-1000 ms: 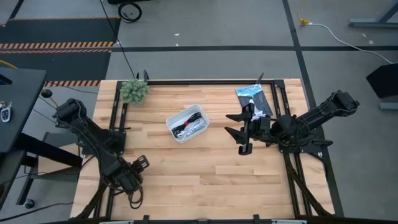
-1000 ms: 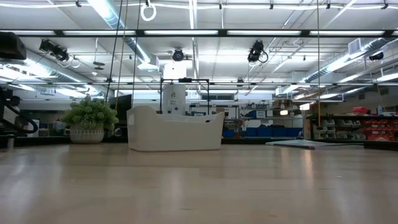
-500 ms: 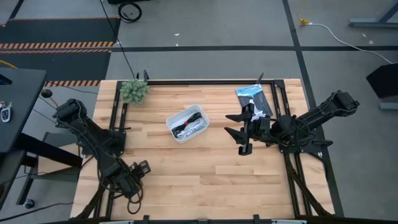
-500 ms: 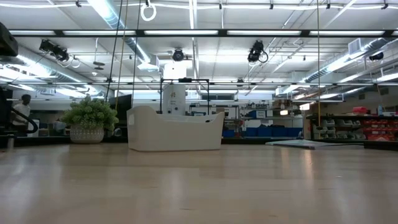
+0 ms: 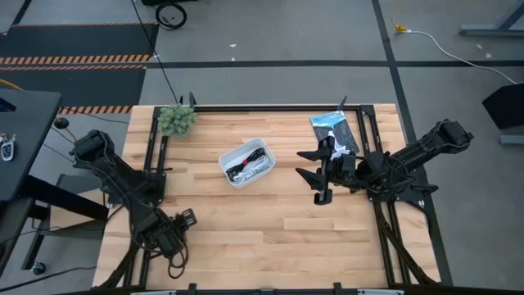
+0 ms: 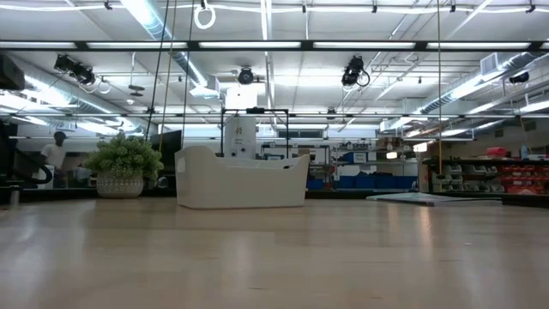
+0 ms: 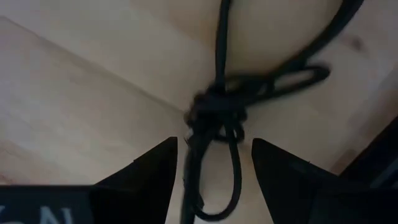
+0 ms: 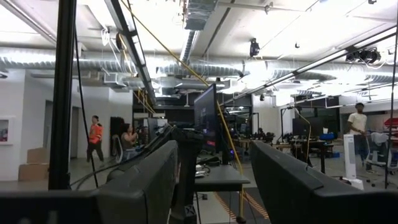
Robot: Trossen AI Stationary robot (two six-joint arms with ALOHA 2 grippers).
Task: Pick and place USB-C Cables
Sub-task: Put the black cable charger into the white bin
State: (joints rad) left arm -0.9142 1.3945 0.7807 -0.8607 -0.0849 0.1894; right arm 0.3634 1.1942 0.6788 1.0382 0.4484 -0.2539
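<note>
Reaching with spread fingers at a black cable (image 7: 217, 115) by the table's near-left edge, the left gripper (image 5: 176, 238) holds nothing, other cables (image 5: 247, 166) sit binned (image 5: 225, 158), right gripper (image 5: 315, 174) open, idle.

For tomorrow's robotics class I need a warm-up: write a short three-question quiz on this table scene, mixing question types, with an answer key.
1. True or false: the white bin already holds cables.
2. Which gripper hovers over the black cable on the table's near-left edge? A) left gripper B) right gripper
3. Fill in: the potted plant stands at the table's far ____ corner.

Key: 1 true; 2 A; 3 left. The right gripper hangs open beside the flat booklet, holding nothing.
</note>
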